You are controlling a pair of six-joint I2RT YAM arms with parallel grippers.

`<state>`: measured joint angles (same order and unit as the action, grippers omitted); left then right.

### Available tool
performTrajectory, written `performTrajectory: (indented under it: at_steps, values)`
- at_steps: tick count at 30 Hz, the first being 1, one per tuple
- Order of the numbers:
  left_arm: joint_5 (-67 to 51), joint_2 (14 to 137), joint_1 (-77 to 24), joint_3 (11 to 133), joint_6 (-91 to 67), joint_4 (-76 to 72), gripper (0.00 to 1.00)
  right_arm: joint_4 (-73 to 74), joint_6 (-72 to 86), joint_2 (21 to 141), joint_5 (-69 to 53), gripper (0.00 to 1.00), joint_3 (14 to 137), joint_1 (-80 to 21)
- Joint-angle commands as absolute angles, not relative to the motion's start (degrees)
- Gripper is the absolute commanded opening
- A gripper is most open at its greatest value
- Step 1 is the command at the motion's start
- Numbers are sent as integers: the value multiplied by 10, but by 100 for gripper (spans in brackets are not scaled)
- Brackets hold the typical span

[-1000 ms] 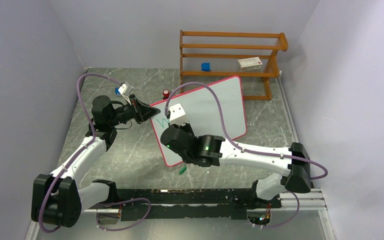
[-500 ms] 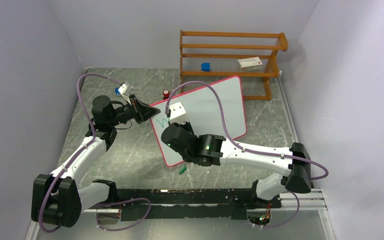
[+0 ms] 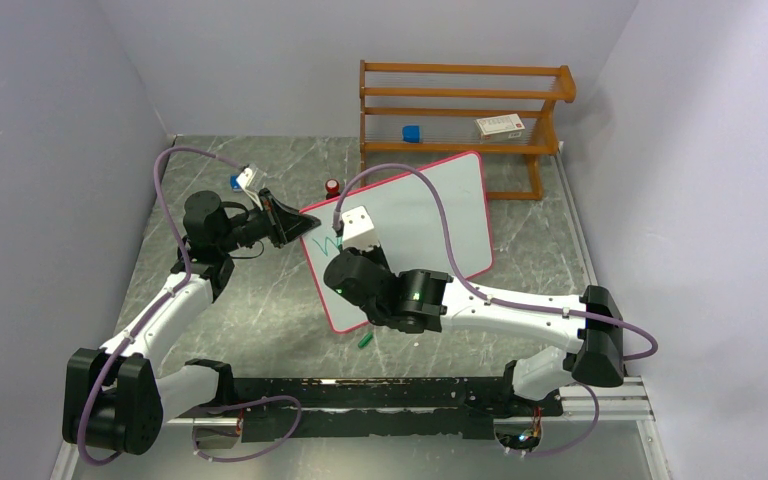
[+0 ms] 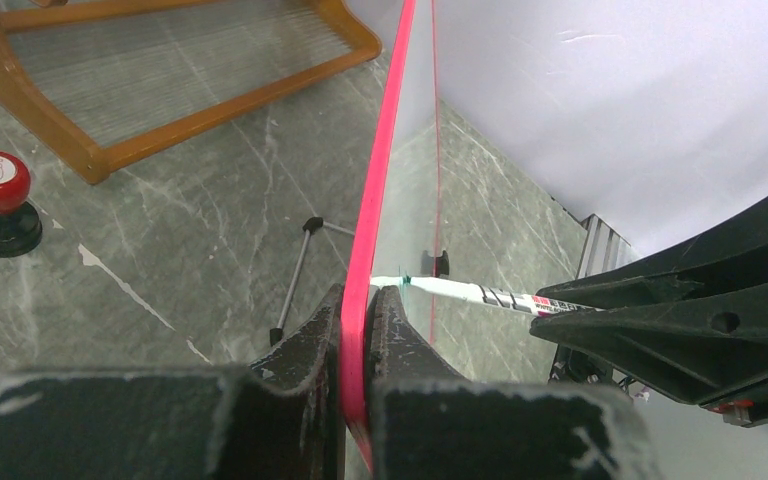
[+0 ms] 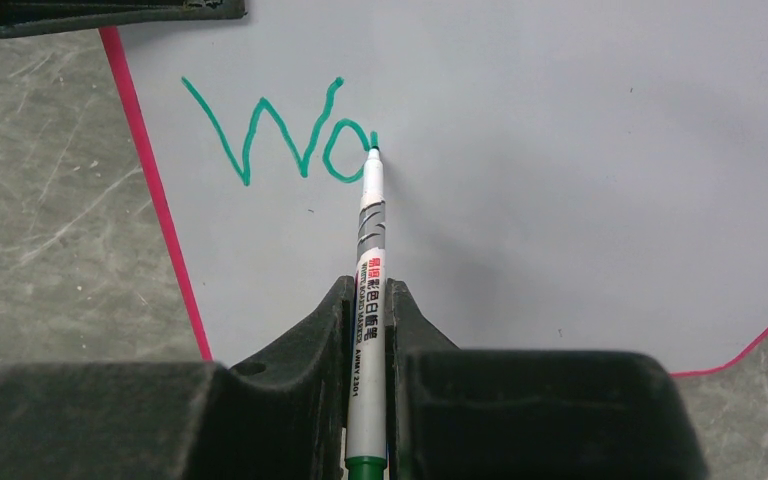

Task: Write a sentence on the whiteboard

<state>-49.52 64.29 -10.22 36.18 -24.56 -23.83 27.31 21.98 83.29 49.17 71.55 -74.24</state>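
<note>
Right gripper (image 5: 369, 292) clamped on pen (image 5: 371, 225), tip on whiteboard (image 5: 560, 150) after "Wo"; left gripper (image 4: 359, 305) pinches its edge; rack (image 3: 460, 95), red knob (image 3: 332, 187) behind.

whiteboard (image 3: 430, 215) 1 | marker (image 5: 370, 250) 1 | wooden rack (image 3: 465, 95) 1 | red knob (image 3: 332, 187) 1 | blue block (image 3: 411, 132) 1 | green cap (image 3: 365, 340) 1

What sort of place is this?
Likely a robot lab test cell: plain walls box in a table, with a left arm and right arm mounted at its edge, both at a whiteboard.
</note>
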Motion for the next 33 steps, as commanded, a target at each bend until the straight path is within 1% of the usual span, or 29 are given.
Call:
performTrajectory:
  at_steps: [1, 23, 33]
  values:
    - [-463, 663, -114, 348, -136, -162, 5, 291, 243, 833, 480, 0, 700, -732]
    - [-461, 663, -114, 348, -134, -160, 5, 314, 257, 829, 489, 0, 690, -733]
    - [-459, 663, -114, 349, -132, -157, 5, 277, 244, 810, 490, 0, 684, -733]
